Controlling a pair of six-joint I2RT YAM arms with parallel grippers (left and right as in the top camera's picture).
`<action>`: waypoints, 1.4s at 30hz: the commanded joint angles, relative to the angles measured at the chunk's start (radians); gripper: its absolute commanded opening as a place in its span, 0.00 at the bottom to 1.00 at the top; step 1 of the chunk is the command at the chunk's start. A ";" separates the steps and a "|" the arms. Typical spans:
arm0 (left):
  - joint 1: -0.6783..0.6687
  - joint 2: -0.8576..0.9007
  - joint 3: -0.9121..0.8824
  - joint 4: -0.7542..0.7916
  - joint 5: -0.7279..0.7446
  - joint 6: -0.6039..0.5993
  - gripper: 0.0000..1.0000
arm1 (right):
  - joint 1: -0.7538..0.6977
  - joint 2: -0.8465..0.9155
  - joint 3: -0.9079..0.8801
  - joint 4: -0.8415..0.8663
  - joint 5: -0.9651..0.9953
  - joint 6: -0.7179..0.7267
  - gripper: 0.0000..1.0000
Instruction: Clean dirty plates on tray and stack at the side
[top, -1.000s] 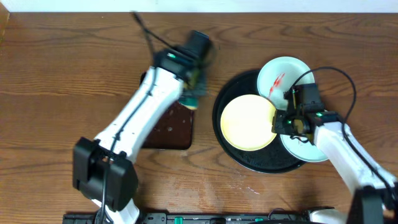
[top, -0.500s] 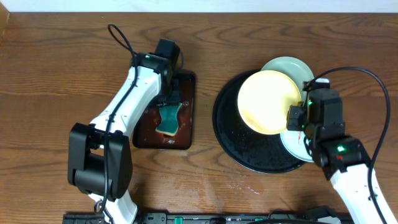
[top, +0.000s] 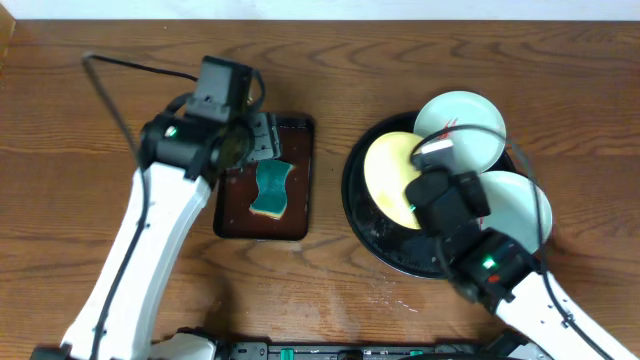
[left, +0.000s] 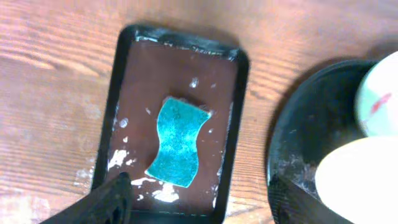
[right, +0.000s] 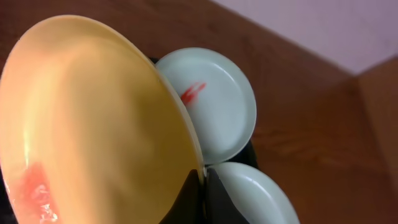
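Observation:
My right gripper (right: 203, 186) is shut on the rim of the pale yellow plate (right: 93, 118), which it holds tilted above the black tray (top: 368, 225). A red smear shows at this plate's lower left. A pale mint plate (top: 462, 118) with a red streak rests on the tray's back rim. Another pale plate (top: 518, 205) lies at the tray's right side. My left gripper (left: 202, 210) hangs open above the teal sponge (left: 179, 140) with nothing between its fingers.
The sponge lies in a small dark-brown rectangular tray (left: 180, 36) flecked with white foam, left of the black tray. Bare wood-grain tabletop (top: 90, 120) spreads to the left and along the front. Cables trail off both arms.
The left gripper has opened, left the sponge on the brown tray and risen. The right arm has risen over the black tray, tilting the yellow plate up.

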 joint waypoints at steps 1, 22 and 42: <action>0.001 -0.054 0.012 -0.002 0.003 0.010 0.73 | 0.091 -0.002 0.023 0.011 0.224 -0.051 0.01; 0.001 -0.082 0.012 -0.002 0.003 0.010 0.83 | 0.225 -0.002 0.023 0.115 0.345 -0.341 0.01; 0.001 -0.081 0.012 -0.002 0.003 0.010 0.84 | 0.259 -0.002 0.023 0.116 0.352 -0.368 0.01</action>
